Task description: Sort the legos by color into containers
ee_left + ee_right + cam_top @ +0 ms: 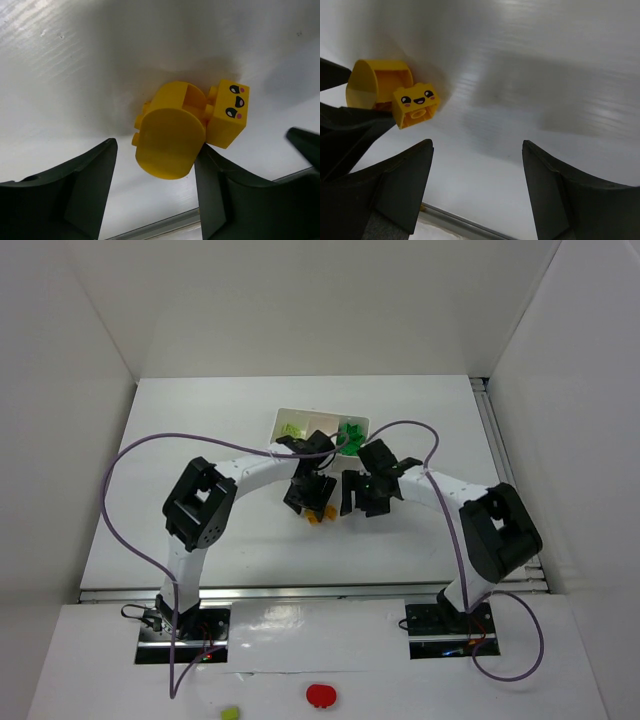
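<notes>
Two orange-yellow legos lie together on the white table: a rounded one (pixel 170 135) and a cube with a printed face (pixel 228 112). They show as two small yellow spots (pixel 320 517) in the top view. My left gripper (pixel 156 147) is open over the rounded lego. Its right finger (pixel 215 185) is against the lego and its left finger stands apart. My right gripper (pixel 477 145) is open and empty just right of them, with the face cube (pixel 415 105) beyond its left finger. The white tray (pixel 277 418) holds lime-green legos (pixel 291 428) on the left and dark green legos (pixel 350 430) on the right.
White walls enclose the table on three sides. A metal rail (pixel 300 592) runs along the front edge. A red round object (pixel 321 695) and a small lime piece (pixel 230 712) lie on the near ledge behind the arm bases. The right gripper's fingertip (pixel 305 145) shows in the left wrist view.
</notes>
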Robot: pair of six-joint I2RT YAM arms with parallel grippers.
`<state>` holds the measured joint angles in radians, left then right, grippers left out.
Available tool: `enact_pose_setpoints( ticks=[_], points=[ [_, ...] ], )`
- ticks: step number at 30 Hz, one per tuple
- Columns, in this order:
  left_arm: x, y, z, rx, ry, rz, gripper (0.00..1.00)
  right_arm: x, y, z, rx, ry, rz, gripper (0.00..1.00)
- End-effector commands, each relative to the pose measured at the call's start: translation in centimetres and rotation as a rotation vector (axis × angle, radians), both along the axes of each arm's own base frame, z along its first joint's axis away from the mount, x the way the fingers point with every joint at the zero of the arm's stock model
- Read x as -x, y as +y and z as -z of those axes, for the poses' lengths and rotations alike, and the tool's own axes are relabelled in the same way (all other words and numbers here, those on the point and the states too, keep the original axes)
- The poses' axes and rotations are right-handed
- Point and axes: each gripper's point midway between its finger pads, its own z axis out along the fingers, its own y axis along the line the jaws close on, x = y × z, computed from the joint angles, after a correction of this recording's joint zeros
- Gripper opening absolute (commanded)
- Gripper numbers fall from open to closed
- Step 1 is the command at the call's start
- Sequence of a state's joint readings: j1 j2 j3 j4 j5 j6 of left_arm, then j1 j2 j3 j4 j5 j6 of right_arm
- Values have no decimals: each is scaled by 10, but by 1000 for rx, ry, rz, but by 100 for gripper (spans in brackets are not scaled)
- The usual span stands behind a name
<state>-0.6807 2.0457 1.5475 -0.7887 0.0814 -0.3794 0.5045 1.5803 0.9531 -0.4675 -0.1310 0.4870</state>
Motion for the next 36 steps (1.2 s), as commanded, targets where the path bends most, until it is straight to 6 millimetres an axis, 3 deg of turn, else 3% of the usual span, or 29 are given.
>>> enact_pose_setpoints(
  ticks=[1,5,10,12,18,21,25,36],
  points=[
    [1,-3,4,29,20,-16,69,-15,29,-11,-68,-55,-78,79],
    [1,-7,5,63,34,-17,50,-19,45,-10,-145,-55,-87,79],
    [-3,-10,-5,123,42,-24,10,-11,70,-14,-315,-48,-127,79],
    [-2,-11,-6,130,47,-22,1,-8,71,-12,-335,-42,-121,79],
    [4,-13,-9,154,64,-6,0,-11,64,-3,-291,-38,-80,79],
    [4,-15,-14,174,52,7,0,-10,45,17,-218,6,29,73],
    [1,-14,-22,191,39,11,0,-20,22,24,-169,2,137,69],
    [-1,-14,-33,219,31,18,0,-25,22,25,-180,-12,132,67]
  ],
)
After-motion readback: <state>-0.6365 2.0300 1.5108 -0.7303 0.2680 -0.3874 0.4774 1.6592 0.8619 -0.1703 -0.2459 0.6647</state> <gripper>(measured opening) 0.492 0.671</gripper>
